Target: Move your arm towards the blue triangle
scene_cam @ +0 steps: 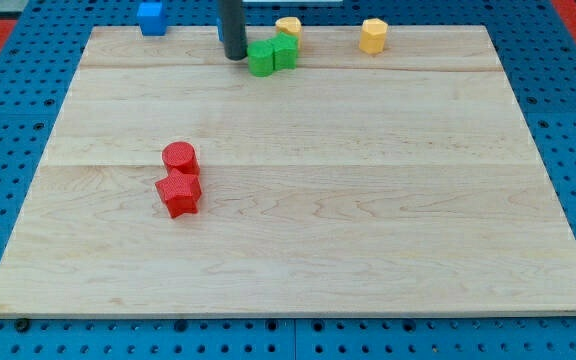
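Observation:
My tip point(235, 57) rests on the wooden board point(368, 220) near the view's top edge, just left of two green blocks point(271, 56) that touch each other. A thin sliver of blue point(219, 30) shows at the rod's left side; its shape is hidden behind the rod. A blue block point(151, 17), which looks like a cube, sits at the board's top edge, well to the left of my tip.
Two yellow blocks stand at the top, one point(288, 27) behind the green pair and one point(373, 36) further right. A red cylinder point(180, 157) and a red star point(179, 194) touch each other left of centre. Blue pegboard surrounds the board.

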You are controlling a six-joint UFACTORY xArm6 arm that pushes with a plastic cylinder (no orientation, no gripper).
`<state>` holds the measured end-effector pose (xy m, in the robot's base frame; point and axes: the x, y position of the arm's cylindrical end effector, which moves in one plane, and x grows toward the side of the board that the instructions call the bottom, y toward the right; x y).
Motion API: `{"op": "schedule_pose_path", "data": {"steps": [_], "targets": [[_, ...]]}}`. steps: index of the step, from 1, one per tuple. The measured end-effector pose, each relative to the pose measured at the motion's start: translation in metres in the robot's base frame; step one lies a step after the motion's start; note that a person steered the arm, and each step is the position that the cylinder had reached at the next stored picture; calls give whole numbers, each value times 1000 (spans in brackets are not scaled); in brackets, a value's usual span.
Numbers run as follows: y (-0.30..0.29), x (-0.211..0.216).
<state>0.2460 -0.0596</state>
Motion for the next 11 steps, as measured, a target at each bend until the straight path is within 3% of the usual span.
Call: {"op": "schedule_pose_path", "data": {"steps": [2, 4, 6, 8, 10, 11], "targets": [[58, -10], [59, 11], [-30, 11], [19, 5], [3, -4], [15, -33]]}}
